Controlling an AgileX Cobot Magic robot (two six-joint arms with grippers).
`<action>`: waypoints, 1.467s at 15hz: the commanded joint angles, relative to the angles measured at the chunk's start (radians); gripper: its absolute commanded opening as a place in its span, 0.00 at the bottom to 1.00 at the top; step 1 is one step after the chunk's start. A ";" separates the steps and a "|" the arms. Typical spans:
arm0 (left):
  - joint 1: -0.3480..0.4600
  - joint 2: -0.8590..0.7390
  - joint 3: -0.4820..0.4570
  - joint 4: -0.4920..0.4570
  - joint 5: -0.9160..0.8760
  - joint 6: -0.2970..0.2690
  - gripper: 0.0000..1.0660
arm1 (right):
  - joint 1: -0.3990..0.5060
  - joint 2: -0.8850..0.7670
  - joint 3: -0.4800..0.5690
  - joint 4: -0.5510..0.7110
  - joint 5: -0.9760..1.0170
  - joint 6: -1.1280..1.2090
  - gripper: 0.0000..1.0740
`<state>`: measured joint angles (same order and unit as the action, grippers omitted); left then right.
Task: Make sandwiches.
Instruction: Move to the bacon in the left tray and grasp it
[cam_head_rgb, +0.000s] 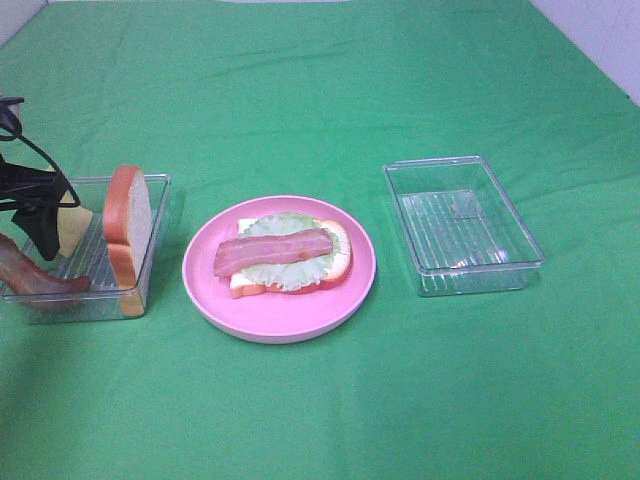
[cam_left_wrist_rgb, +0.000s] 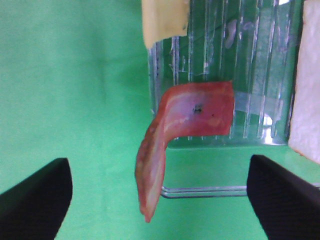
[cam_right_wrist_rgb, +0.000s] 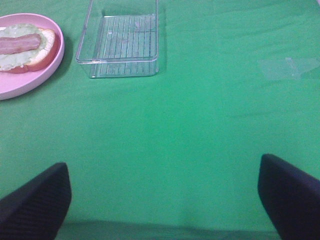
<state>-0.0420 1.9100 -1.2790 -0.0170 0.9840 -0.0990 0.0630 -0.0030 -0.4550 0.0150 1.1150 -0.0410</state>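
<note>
— What does the high camera give that the wrist cameras miss?
— The whole layout. The sandwich (cam_head_rgb: 285, 257) lies on the pink plate (cam_head_rgb: 270, 322) in the middle of the worktop (cam_head_rgb: 330, 420). The left tray (cam_head_rgb: 85, 303) is just beside the plate and the right tray (cam_head_rgb: 465, 275) a little apart on the other side. Only that view shows the whole bread slice (cam_head_rgb: 128, 228) standing on edge against the left tray's plate-side wall.
— And the left wrist?
— Closer detail. The loose bacon strip (cam_left_wrist_rgb: 192, 112) bends over the tray's rim, one end on the ribbed floor, the other hanging outside above the green cloth. The cheese slice (cam_left_wrist_rgb: 164, 19) overlaps the same rim farther along. The left pincer (cam_left_wrist_rgb: 160, 200) is spread wide, with a finger on either side of the strip and touching nothing.
— The right one?
— The right pincer (cam_right_wrist_rgb: 162, 200) is spread too, over bare cloth, well apart from plate and tray.
— Which way does the sandwich run?
— Its top bacon strip (cam_head_rgb: 272, 251) lies flat, long axis across the high view, right end slightly farther from the camera.
</note>
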 joint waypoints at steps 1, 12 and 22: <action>-0.005 0.019 -0.004 -0.011 0.036 0.011 0.74 | -0.003 -0.033 0.003 0.002 -0.014 -0.008 0.90; -0.005 0.026 -0.004 0.002 -0.035 0.011 0.36 | -0.003 -0.033 0.003 0.002 -0.014 -0.008 0.90; -0.005 0.026 -0.004 -0.013 0.001 0.011 0.00 | -0.003 -0.033 0.003 0.002 -0.014 -0.008 0.90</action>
<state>-0.0420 1.9310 -1.2800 -0.0210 0.9780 -0.0860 0.0630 -0.0030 -0.4550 0.0150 1.1080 -0.0410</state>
